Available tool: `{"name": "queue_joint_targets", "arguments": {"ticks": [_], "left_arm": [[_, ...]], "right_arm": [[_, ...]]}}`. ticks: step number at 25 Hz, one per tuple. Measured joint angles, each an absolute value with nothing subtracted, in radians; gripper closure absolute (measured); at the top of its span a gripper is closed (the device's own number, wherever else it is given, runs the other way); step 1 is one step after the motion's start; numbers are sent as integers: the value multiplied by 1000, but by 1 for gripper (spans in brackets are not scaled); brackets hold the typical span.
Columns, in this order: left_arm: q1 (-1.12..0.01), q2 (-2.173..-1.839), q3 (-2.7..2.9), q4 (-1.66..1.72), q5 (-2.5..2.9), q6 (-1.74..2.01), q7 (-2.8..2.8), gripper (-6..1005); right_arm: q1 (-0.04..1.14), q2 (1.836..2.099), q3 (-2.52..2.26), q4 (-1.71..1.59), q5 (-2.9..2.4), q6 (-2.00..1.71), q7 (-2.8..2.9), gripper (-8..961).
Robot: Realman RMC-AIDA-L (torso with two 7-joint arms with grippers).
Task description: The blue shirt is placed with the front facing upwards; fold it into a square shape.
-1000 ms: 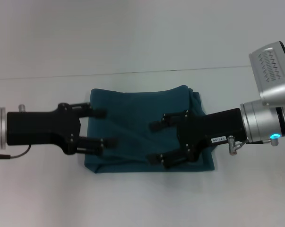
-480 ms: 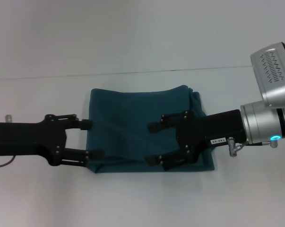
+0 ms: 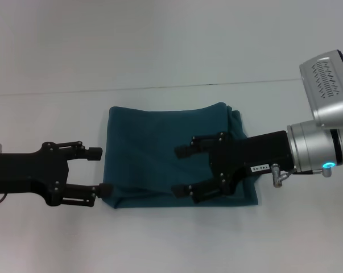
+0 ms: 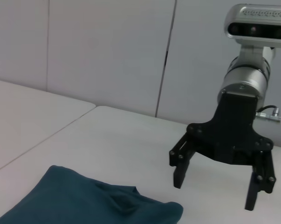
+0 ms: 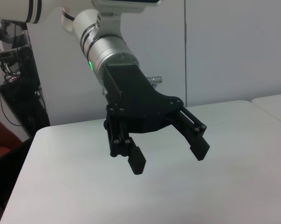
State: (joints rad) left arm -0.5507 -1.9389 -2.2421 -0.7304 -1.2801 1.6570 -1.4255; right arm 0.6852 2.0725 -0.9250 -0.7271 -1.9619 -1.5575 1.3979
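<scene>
Teal cotton, the blue shirt [image 3: 171, 156] lies folded near-square at mid-bench [image 3: 171, 51], light and limp, best pinched at a hem corner, with the left claw [image 3: 99, 170] open at its nine-o'clock edge and the right claw [image 3: 181, 171] open above it.

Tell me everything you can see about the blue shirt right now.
The blue shirt is dark teal, soft-looking fabric, folded into a roughly square bundle lying flat on the white table. Only plain cloth shows, with no lettering visible; layered edges bunch along its right side. The open right gripper hangs over it, and the open left gripper sits at its left edge. Contact is unclear.
</scene>
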Motion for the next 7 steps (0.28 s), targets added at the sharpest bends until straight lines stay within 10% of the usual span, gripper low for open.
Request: {"name": "queue_joint_targets", "arguments": {"ticks": [7], "left_arm": [[-551, -1941, -2243, -735, -1279, 1668, -1423, 115]], "right_arm": [[686, 2072, -920, -727, -1962, -1550, 1396, 64]]}}
